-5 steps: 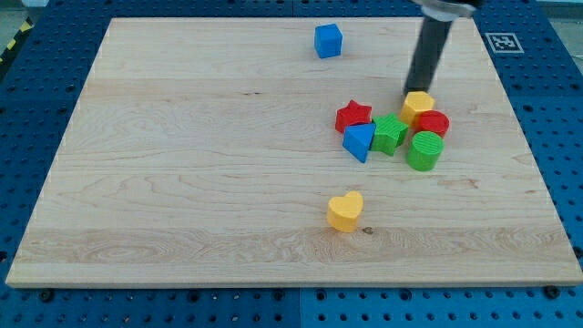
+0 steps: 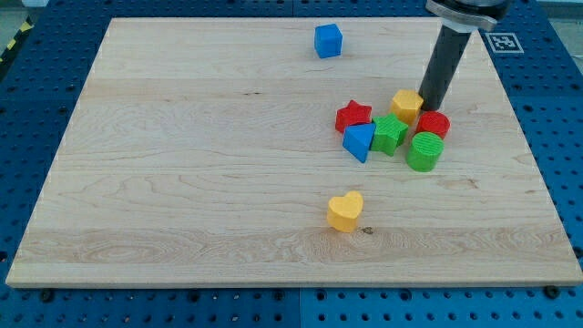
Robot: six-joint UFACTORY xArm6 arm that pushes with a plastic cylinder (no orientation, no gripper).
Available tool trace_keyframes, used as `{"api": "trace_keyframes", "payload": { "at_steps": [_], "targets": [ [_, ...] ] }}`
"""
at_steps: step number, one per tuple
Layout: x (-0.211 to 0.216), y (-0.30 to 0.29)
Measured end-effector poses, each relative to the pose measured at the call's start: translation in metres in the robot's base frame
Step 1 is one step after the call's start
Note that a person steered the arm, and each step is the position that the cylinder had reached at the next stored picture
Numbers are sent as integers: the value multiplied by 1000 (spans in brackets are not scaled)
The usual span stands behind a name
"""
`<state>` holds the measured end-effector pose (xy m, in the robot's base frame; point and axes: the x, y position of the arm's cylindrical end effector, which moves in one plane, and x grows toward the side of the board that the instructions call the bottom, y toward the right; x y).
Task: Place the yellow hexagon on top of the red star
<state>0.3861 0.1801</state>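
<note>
Just left of my tip [image 2: 430,108] sits the yellow hexagon [image 2: 407,105], touching it, with the red star [image 2: 353,116] further left and slightly lower. No fingers exist on this rod; it holds nothing and only pushes. To do this well, I judge the push should run leftward, keeping the hexagon centred on the tip, clear of the green star [image 2: 390,134]. Just in front of the tip lies the red cylinder [image 2: 435,124].
</note>
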Motion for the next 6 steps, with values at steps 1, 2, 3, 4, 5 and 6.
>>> {"api": "trace_keyframes", "payload": {
  "at_steps": [1,2,3,4,5,6],
  "targets": [
    [21,12],
    [33,2],
    [20,-40],
    [-6,-82],
    [-7,-79],
    [-7,-38]
  ]
}}
